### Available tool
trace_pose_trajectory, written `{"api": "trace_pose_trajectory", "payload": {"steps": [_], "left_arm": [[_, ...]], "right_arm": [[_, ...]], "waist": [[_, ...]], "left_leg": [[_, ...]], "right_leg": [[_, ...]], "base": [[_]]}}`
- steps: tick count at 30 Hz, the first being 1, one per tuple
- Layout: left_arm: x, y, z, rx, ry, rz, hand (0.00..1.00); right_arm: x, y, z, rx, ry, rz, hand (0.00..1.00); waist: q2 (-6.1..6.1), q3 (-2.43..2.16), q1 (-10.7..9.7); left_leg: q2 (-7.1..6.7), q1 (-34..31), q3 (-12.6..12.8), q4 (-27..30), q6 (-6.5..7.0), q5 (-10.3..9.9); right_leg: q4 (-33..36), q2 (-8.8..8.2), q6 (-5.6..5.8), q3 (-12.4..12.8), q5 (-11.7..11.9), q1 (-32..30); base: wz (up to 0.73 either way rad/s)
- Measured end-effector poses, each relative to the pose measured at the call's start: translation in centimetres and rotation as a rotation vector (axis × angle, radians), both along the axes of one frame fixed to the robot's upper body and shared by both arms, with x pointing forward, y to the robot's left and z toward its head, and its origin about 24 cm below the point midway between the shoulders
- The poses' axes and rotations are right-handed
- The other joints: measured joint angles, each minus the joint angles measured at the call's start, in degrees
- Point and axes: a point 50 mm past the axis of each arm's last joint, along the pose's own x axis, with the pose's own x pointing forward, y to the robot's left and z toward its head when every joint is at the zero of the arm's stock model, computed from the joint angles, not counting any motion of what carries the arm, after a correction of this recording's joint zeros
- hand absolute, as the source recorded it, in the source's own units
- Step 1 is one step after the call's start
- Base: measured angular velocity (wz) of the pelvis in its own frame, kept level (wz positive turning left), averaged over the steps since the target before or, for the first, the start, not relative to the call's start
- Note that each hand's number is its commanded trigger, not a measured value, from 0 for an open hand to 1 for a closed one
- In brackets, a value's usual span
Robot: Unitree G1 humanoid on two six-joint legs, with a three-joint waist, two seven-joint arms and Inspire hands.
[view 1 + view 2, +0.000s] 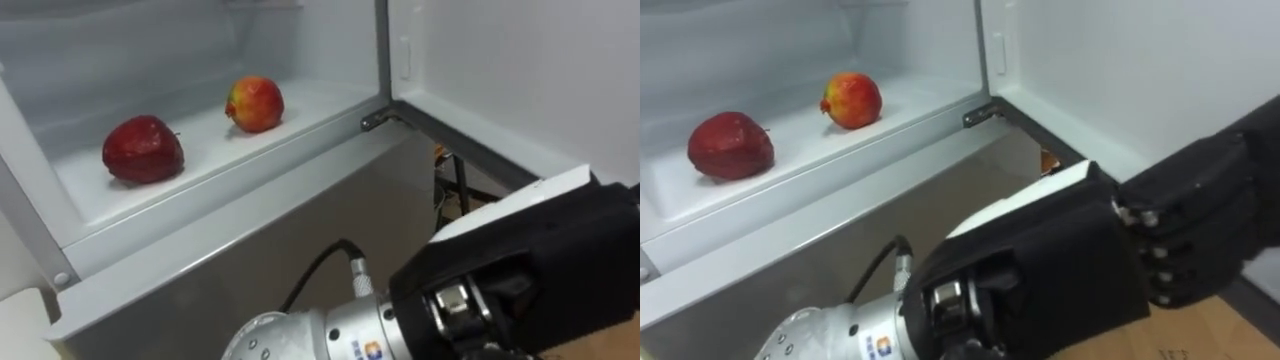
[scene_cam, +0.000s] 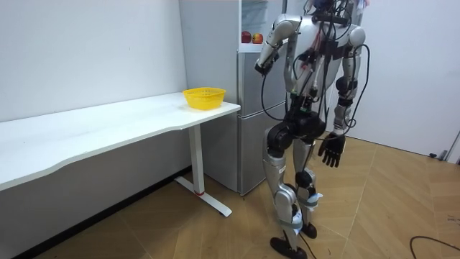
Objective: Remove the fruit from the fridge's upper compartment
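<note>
A plain white wall (image 2: 86,50) backs a long white table (image 2: 108,129) on a white leg (image 2: 195,162), its far end just beside a tall grey fridge (image 2: 250,122), all on a herringbone wood floor (image 2: 165,230), with another white wall (image 2: 417,72) at the room view's right.

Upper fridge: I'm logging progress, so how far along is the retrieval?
Done: the upper fridge door stands open. In hand: nothing; the left hand is raised, open, below the shelf, the right hand hangs at its side. Left: both the dark red apple and the red-yellow apple sit on the shelf, ungrasped.
</note>
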Motion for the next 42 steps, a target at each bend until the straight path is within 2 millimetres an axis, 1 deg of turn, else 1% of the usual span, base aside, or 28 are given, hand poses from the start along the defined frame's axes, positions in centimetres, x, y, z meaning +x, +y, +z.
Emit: {"api": "trace_pose_trajectory", "payload": {"steps": [2, 3, 5, 7, 8, 9, 10, 11, 13, 14, 16, 19, 20, 22, 24, 26, 27, 28, 30, 32, 33, 35, 36, 38, 39, 40, 41, 42], "left_arm": [[0.7, 1.9, 1.0, -0.006, -0.071, 0.13, 0.0], [0.9, 2.4, 1.3, -0.015, -0.082, 0.163, 0.0], [1.4, 4.6, 2.6, -0.032, -0.167, 0.324, 0.0], [1.3, 6.2, 3.9, -0.05, -0.249, 0.438, 0.0], [1.2, 7.3, 4.6, -0.07, -0.288, 0.508, 0.0], [1.2, 7.9, 5.0, -0.084, -0.302, 0.541, 0.0], [0.9, 9.2, 5.6, -0.111, -0.327, 0.611, 0.0], [0.6, 10.5, 6.0, -0.13, -0.36, 0.685, 0.0], [0.4, 12.2, 6.2, -0.156, -0.387, 0.793, 0.0], [0.3, 13.1, 6.1, -0.173, -0.393, 0.867, 0.0], [0.2, 14.4, 5.7, -0.194, -0.391, 0.967, 0.0], [0.0, 16.6, 5.7, -0.217, -0.408, 1.143, 0.0], [-0.2, 17.7, 5.7, -0.239, -0.42, 1.226, 0.0], [-0.7, 19.4, 5.7, -0.295, -0.416, 1.334, 0.0], [-1.3, 21.0, 5.5, -0.34, -0.419, 1.442, 0.0], [-2.3, 23.1, 4.7, -0.369, -0.4, 1.583, 0.0], [-2.6, 23.7, 4.4, -0.369, -0.393, 1.618, 0.0], [-3.1, 24.7, 3.9, -0.366, -0.371, 1.68, 0.0], [-3.9, 26.0, 2.8, -0.382, -0.321, 1.762, 0.0], [-4.6, 27.4, 1.5, -0.408, -0.255, 1.844, 0.0], [-5.0, 28.5, 0.0, -0.404, -0.178, 1.901, 0.0], [-5.5, 30.7, -4.4, -0.31, 0.047, 2.035, 0.0], [-5.7, 31.2, -5.7, -0.287, 0.114, 2.071, 0.0], [-7.1, 32.7, -11.1, -0.218, 0.409, 2.19, 0.0], [-7.5, 33.0, -12.4, -0.218, 0.489, 2.212, 0.0], [-8.6, 33.5, -15.1, -0.205, 0.635, 2.26, 0.0], [-9.7, 33.7, -17.6, -0.177, 0.769, 2.307, 0.0], [-10.3, 33.8, -18.8, -0.162, 0.838, 2.33, 0.0]], "right_arm": [[-0.2, -0.1, 0.0, -0.003, -0.003, -0.007, 0.0], [-0.1, -0.1, 0.0, -0.003, -0.004, -0.009, 0.0], [-0.4, -0.3, 0.0, -0.008, -0.009, -0.031, 0.0], [-1.0, -0.3, 0.0, -0.013, -0.006, -0.026, 0.0], [-1.5, -0.3, 0.0, -0.016, 0.0, -0.026, 0.0], [-1.7, -0.3, 0.0, -0.019, 0.003, -0.028, 0.0], [-2.2, -0.4, 0.0, -0.022, 0.003, -0.041, 0.0], [-2.7, -0.5, 0.0, -0.027, 0.004, -0.055, 0.0], [-3.3, -0.6, 0.0, -0.037, 0.018, -0.053, 0.0], [-3.6, -0.6, 0.0, -0.041, 0.024, -0.049, 0.0], [-3.7, -0.5, -0.1, -0.051, 0.021, -0.037, 0.0], [-3.5, -0.3, -0.1, -0.073, -0.003, -0.027, 0.0], [-3.4, -0.3, -0.1, -0.078, -0.015, -0.033, 0.0], [-3.4, -0.3, -0.1, -0.087, -0.026, -0.039, 0.0], [-3.5, -0.2, -0.2, -0.097, -0.024, -0.036, 0.0], [-4.5, -0.2, -0.2, -0.112, -0.008, -0.043, 0.0], [-4.8, -0.1, -0.2, -0.115, -0.003, -0.045, 0.0], [-5.2, -0.1, -0.2, -0.115, 0.007, -0.048, 0.0], [-6.0, 0.0, -0.2, -0.113, 0.029, -0.055, 0.0], [-6.3, 0.0, -0.2, -0.117, 0.04, -0.065, 0.0], [-6.4, -0.1, -0.2, -0.118, 0.037, -0.066, 0.0], [-6.4, 0.0, -0.2, -0.12, 0.046, -0.062, 0.0], [-6.3, 0.0, -0.2, -0.121, 0.045, -0.061, 0.0], [-6.0, 0.0, -0.1, -0.119, 0.032, -0.054, 0.0], [-6.0, 0.1, -0.1, -0.118, 0.029, -0.053, 0.0], [-5.9, 0.1, -0.2, -0.112, 0.027, -0.053, 0.0], [-6.0, 0.2, -0.2, -0.106, 0.033, -0.055, 0.0], [-5.9, 0.3, -0.2, -0.105, 0.036, -0.056, 0.0]], "waist": [[-0.16, 0.11, 2.1], [-0.21, 0.14, 2.57], [-0.38, 0.18, 5.79], [-0.59, 0.16, 8.61], [-0.78, 0.0, 10.6], [-0.87, -0.06, 11.67], [-1.02, -0.48, 13.32], [-1.23, -0.51, 14.28], [-1.64, -0.7, 16.58], [-1.86, -0.94, 18.07], [-1.93, -1.15, 19.44], [-2.29, -1.13, 21.8], [-2.25, -1.16, 22.58], [-1.88, -1.34, 24.09], [-1.42, -1.17, 25.17], [-1.08, -1.02, 25.69], [-0.97, -1.07, 25.91], [-0.87, -1.0, 26.9], [-0.78, -1.03, 27.83], [-0.65, -0.93, 28.78], [-0.7, -0.91, 29.4], [-0.86, -0.9, 29.68], [-0.95, -0.87, 29.62], [-1.4, -0.84, 29.53], [-1.72, -0.83, 29.54], [-2.48, -0.94, 29.58], [-2.61, -0.95, 29.61], [-2.57, -1.06, 29.61]], "left_leg": [[0.08, -0.07, -0.44, 0.0, 0.0, 0.0], [0.09, -0.07, -0.58, 0.0, -0.01, 0.01], [0.01, -0.34, -2.51, 0.04, -0.02, 0.02], [0.01, -0.44, -3.45, 0.05, -0.09, 0.06], [0.0, -0.5, -3.59, 0.05, -0.12, 0.08], [0.0, -0.54, -3.87, 0.05, -0.14, 0.09], [-0.04, -1.01, -5.06, 0.06, -0.21, 0.13], [-0.11, -1.0, -5.88, 0.06, -0.23, 0.15], [-0.22, -0.9, -6.94, 0.08, -0.23, 0.15], [-0.04, -0.89, -7.83, 0.13, -0.23, 0.15], [-0.06, -0.91, -8.81, 0.14, -0.23, 0.14], [-0.09, -1.13, -9.94, 0.16, -0.23, 0.14], [-0.11, -1.29, -10.15, 0.2, -0.24, 0.14], [-0.17, -1.26, -10.49, 0.2, -0.25, 0.15], [-0.69, -0.94, -11.86, 0.16, -0.28, 0.17], [-1.1, -0.9, -13.85, 0.21, -0.3, 0.19], [-1.23, -0.95, -14.4, 0.2, -0.3, 0.19], [-1.44, -0.96, -14.77, 0.24, -0.3, 0.19], [-1.82, -0.93, -15.92, 0.36, -0.29, 0.19], [-2.02, -1.04, -16.12, 0.42, -0.29, 0.19], [-2.12, -1.09, -16.24, 0.4, -0.29, 0.19], [-2.32, -0.93, -16.78, 0.49, -0.28, 0.19], [-2.35, -1.05, -16.84, 0.51, -0.27, 0.19], [-2.49, -1.77, -17.59, 0.86, -0.27, 0.19], [-2.51, -1.93, -17.67, 1.07, -0.27, 0.19], [-2.55, -2.01, -17.79, 1.2, -0.26, 0.19], [-2.55, -2.05, -17.82, 1.25, -0.26, 0.19], [-2.55, -2.0, -17.9, 1.25, -0.26, 0.19]], "right_leg": [[0.19, 0.12, -0.08, -0.11, 0.04, -0.19], [0.18, 0.1, -0.09, -0.27, 0.04, -0.05], [0.14, 0.03, -0.12, -1.04, 0.02, 0.13], [0.12, -0.05, -0.16, -1.78, 0.04, 0.17], [0.08, -0.14, -0.18, -2.46, 0.04, 0.23], [-0.04, -0.21, -0.19, -2.94, 0.04, 0.27], [-0.49, -0.35, -0.26, -3.89, 0.07, 0.67], [-0.87, -0.39, -0.28, -4.97, 0.09, 1.21], [-0.93, -0.45, -0.28, -6.29, 0.08, 1.81], [-1.18, -0.48, -0.28, -6.92, 0.09, 2.26], [-1.84, -0.6, -0.29, -8.11, 0.09, 2.96], [-1.81, -0.75, -0.29, -9.56, 0.09, 3.19], [-1.8, -1.07, -0.29, -9.76, 0.09, 3.14], [-1.85, -0.87, -0.29, -9.93, 0.09, 3.25], [-1.89, -1.06, -0.27, -10.95, 0.08, 3.96], [-2.49, -1.51, -0.09, -12.67, -0.03, 4.93], [-2.69, -1.61, 0.02, -12.91, -0.1, 5.04], [-2.63, -1.81, 0.18, -13.19, -0.37, 5.04], [-2.47, -2.4, 0.47, -13.64, -0.79, 5.18], [-2.36, -2.51, 0.63, -14.28, -1.03, 5.05], [-2.18, -2.67, 0.73, -14.72, -1.1, 5.06], [-1.49, -3.0, 0.85, -15.18, -1.41, 5.12], [-1.44, -3.13, 0.89, -15.14, -1.45, 5.05], [-1.42, -3.33, 0.96, -15.61, -1.49, 4.73], [-1.42, -3.35, 0.96, -15.74, -1.5, 4.72], [-1.33, -3.37, 0.96, -15.74, -1.52, 4.66], [-1.38, -3.39, 0.95, -15.74, -1.53, 4.67], [-1.45, -3.4, 0.95, -15.74, -1.53, 4.77]], "base": [[0.02], [0.13], [0.18], [0.24], [0.28], [0.34], [0.44], [0.47], [0.38], [0.31], [0.34], [0.23], [0.16], [0.08], [0.2], [0.35], [0.35], [0.3], [0.28], [0.17], [0.11], [0.13], [0.15], [0.15], [0.08], [0.0], [0.0], [0.04]]}}
